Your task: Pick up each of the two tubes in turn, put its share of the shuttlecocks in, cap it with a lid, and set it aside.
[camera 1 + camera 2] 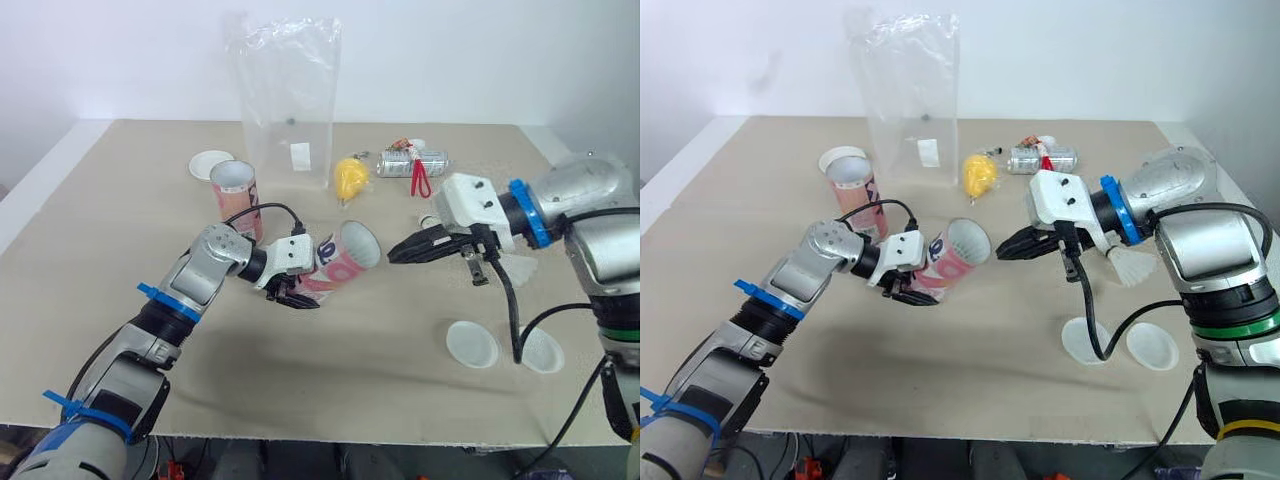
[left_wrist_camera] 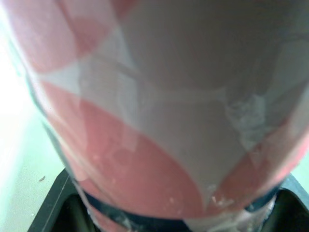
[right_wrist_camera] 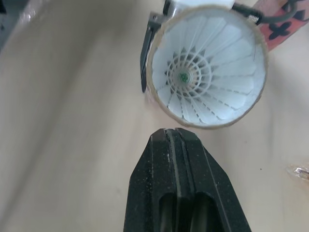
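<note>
My left gripper (image 1: 297,287) is shut on a pink-and-white tube (image 1: 342,260), holding it tilted just above the table with its open mouth (image 1: 968,240) facing my right gripper. The right wrist view looks into that mouth, where a white shuttlecock (image 3: 193,79) sits inside the tube (image 3: 207,67). My right gripper (image 1: 400,251) is shut and empty, its tips a short way from the mouth. A second tube (image 1: 236,194) stands upright behind the left arm. Another white shuttlecock (image 1: 1134,265) lies under my right wrist. Two white lids (image 1: 471,343) (image 1: 542,350) lie at the front right.
A tall clear plastic bag (image 1: 288,100) stands at the back centre, with a wrapped yellow trinket (image 1: 350,178) beside it. A silver can with a red loop (image 1: 413,163) lies further right. A third white lid (image 1: 210,163) rests behind the upright tube.
</note>
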### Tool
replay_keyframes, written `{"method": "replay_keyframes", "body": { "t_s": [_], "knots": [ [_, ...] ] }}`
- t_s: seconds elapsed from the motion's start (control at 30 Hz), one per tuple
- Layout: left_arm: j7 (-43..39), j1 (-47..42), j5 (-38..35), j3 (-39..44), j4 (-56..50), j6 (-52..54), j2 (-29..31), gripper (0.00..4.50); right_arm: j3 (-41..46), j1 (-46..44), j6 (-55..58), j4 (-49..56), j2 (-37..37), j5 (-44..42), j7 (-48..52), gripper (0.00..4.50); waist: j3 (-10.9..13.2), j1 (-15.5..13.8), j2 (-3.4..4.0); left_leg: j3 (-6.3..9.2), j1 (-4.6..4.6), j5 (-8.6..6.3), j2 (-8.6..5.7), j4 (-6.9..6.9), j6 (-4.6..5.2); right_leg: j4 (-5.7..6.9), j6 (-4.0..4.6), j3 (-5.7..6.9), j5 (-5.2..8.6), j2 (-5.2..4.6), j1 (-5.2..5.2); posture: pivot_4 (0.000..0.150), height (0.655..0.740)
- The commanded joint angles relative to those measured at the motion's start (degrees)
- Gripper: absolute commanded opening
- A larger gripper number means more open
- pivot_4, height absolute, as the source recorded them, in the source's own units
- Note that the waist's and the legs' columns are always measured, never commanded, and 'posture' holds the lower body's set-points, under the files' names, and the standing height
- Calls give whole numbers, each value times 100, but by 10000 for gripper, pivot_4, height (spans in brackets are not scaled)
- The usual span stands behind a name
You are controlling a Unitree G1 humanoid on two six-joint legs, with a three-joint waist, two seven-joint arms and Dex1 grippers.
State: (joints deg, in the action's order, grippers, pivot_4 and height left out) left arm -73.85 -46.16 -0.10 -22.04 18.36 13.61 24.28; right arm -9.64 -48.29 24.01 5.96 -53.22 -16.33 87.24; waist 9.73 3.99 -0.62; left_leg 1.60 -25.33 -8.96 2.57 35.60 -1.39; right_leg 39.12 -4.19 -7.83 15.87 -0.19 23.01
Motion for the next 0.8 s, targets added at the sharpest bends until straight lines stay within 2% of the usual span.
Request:
{"method": "replay_keyframes", "body": {
  "t_s": [0.03, 0.13, 0.3, 0.47, 0.6, 0.7, 0.8],
  "knots": [
    [429, 273, -271, 352, 212, -380, -296, 29749, 1006, 398, 851, 507, -124, -721, -560, 813, 1, -14, -1, 0, -2, 0, 0, 2, 0, 0, -1, 0, 0, -1, -1, 1500, 7400],
    [849, 546, -492, 690, 279, -690, -589, 29749, 1570, 1028, 1316, 827, -271, -1025, -863, 813, 2, -129, -4, 2, -5, 0, -4, 1, 0, -4, -1, 1, 1, -6, -3, 1500, 7400],
    [1348, 1285, -671, 917, 184, -1588, -1054, 29749, 2267, 2439, 1630, 1338, -625, -1115, -1267, 813, 3, -159, -5, 8, -14, -1, -8, -1, -1, -8, 2, 5, -1, -9, 0, 1500, 7400],
    [1553, 1811, -689, 856, 246, -2220, -1389, 29749, 2423, 3441, 1282, 1314, -1102, -723, -1310, 813, 3, -154, -5, 7, -12, -2, -11, 4, -2, -9, -8, 5, -1, -11, -2, 1500, 7400],
    [1612, 1957, -598, 742, 403, -2470, -1519, 29749, 2405, 3828, 1025, 1052, -1376, -543, -1315, 813, 3, -137, -5, 0, 5, 3, -10, 14, -9, -8, -8, 2, -9, -12, -11, 1500, 7400],
    [1612, 1977, -564, 655, 523, -2480, -1558, 29749, 2233, 4069, 525, 682, -1625, -142, -1273, 9007, 2, -135, -5, -5, 9, 9, -10, 18, -15, -9, 3, 0, -6, -15, -14, 1500, 7400],
    [1609, 1977, -551, 601, 554, -2429, -1584, 29749, 2077, 4124, 317, 462, -1687, -18, -1223, 20084, 1, -130, -4, -8, 15, 11, -10, 21, -18, -11, 4, -1, -6, -18, -20, 1500, 7400]
  ]
}}
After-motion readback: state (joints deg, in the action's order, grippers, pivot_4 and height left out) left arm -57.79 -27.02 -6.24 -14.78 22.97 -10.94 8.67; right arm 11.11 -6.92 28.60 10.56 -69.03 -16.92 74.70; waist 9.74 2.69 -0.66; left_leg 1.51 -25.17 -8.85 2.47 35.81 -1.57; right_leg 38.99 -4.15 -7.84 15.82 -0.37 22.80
